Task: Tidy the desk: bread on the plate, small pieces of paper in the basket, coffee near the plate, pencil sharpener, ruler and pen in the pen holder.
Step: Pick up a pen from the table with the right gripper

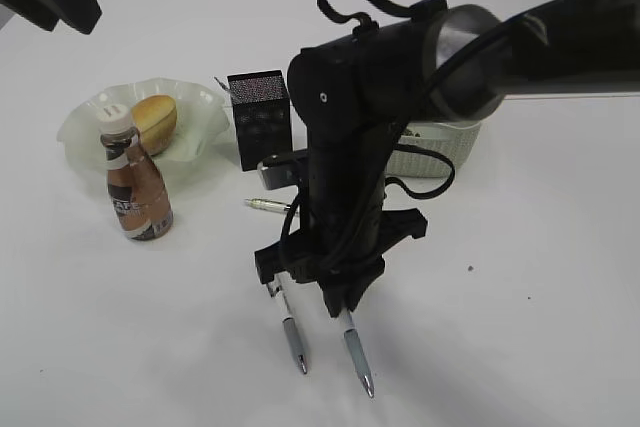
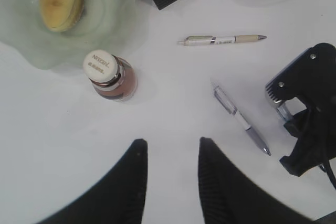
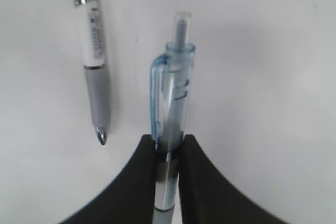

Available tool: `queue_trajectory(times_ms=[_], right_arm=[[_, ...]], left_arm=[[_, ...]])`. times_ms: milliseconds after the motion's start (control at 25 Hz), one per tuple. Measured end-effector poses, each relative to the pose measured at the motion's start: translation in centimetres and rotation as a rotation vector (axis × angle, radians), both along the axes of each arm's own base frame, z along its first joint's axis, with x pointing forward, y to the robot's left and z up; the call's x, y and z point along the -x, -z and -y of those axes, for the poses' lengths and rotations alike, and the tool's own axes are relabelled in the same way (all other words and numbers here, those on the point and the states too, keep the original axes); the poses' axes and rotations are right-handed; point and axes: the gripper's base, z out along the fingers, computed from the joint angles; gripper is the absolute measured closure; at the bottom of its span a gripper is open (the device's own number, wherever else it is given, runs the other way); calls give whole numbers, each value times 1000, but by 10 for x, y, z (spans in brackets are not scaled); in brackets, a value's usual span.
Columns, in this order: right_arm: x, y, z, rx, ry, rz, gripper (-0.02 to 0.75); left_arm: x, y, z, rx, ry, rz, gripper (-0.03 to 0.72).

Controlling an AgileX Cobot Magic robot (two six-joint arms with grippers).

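Plate [image 1: 85, 132]: pale green ruffled glass dish at the left of the worktop [image 1: 520, 307]; the bread [image 1: 155, 119] lies inside it.
Pen holder [image 1: 259, 112]: black mesh box just right of the plate, upright; a thin dark item pokes from its top, too small to name.
Basket [image 1: 440, 152]: sage-green, behind the right arm, mostly hidden; contents cannot be seen.
Coffee [image 1: 137, 182]: bottle standing just in front of the plate's rim; white cap reads "NESCAFÉ" in the left wrist view, label shows "AFE".
Right gripper [image 3: 168, 148]: jaws narrow, clamped on a clear blue-tinted pen [image 3: 172, 103].
Grey-grip pen [image 3: 94, 72]: lies on the worktop just beside the held one; its print is unreadable.
Third pen [image 2: 223, 39]: lies on the worktop near the pen holder.
Left gripper [image 2: 170, 153]: jaws partly apart, holding nothing, above the worktop near the coffee.
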Motion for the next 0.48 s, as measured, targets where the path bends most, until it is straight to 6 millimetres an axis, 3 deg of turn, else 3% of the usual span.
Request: queue_trajectory(times_ms=[480], right_arm=[[-14,-82,3,-161,-190,453,671]], left_arm=[[0,0,0,0,0,0,447]])
